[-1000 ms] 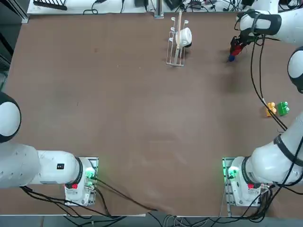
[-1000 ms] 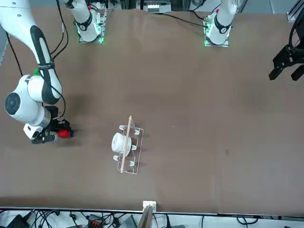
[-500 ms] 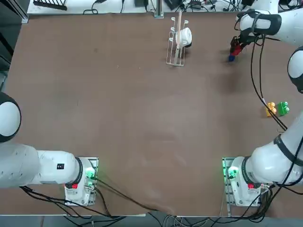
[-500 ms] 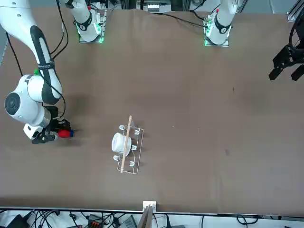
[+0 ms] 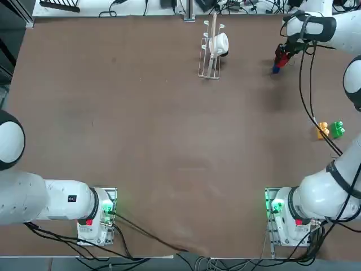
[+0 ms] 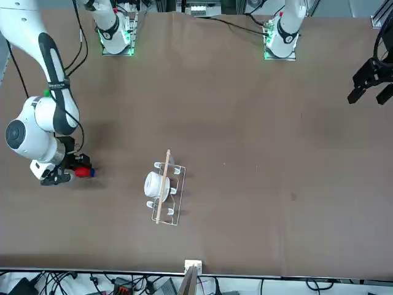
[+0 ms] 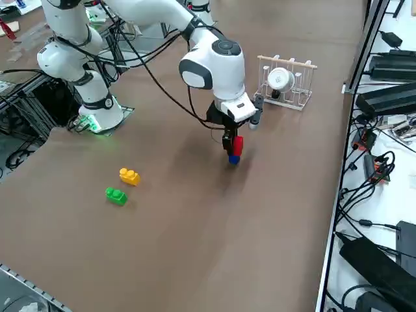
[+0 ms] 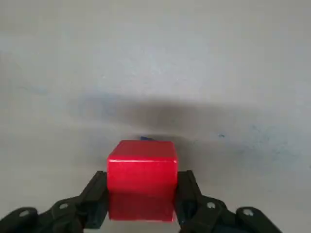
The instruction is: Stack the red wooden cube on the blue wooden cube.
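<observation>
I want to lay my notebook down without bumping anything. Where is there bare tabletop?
The wide middle, between the dish rack and the arm bases, looks bare. Crowded: the side where the right gripper holds the red cube above the blue cube, with the orange block and green block nearby.

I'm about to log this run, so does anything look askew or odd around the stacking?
Nothing looks spilled or damaged. The red cube sits between the fingers of the right gripper, over the blue cube; whether it fully rests there, I can't tell. The orange block and green block stand apart, upright.
</observation>
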You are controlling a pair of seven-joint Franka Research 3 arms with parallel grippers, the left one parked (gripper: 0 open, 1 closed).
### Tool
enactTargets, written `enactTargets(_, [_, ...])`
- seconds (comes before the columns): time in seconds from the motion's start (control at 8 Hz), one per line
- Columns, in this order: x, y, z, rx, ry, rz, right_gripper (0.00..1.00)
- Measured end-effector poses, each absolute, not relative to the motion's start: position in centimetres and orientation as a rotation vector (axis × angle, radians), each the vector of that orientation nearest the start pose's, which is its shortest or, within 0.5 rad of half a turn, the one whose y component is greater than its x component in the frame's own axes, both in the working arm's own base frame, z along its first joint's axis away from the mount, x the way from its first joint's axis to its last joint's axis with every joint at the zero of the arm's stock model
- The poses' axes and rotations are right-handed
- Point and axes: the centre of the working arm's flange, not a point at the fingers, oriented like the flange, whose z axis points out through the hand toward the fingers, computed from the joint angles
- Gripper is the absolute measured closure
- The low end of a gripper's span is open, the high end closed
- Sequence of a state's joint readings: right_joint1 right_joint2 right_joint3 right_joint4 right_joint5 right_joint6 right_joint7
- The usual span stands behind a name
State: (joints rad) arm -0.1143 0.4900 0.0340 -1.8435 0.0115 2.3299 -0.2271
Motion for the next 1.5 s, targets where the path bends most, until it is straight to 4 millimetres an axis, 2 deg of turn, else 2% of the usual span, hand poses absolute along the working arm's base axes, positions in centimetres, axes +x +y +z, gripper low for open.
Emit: enactTargets(1.5, [64.17,-5.13,26.02,-3.108,-0.214,-0.001,0.30])
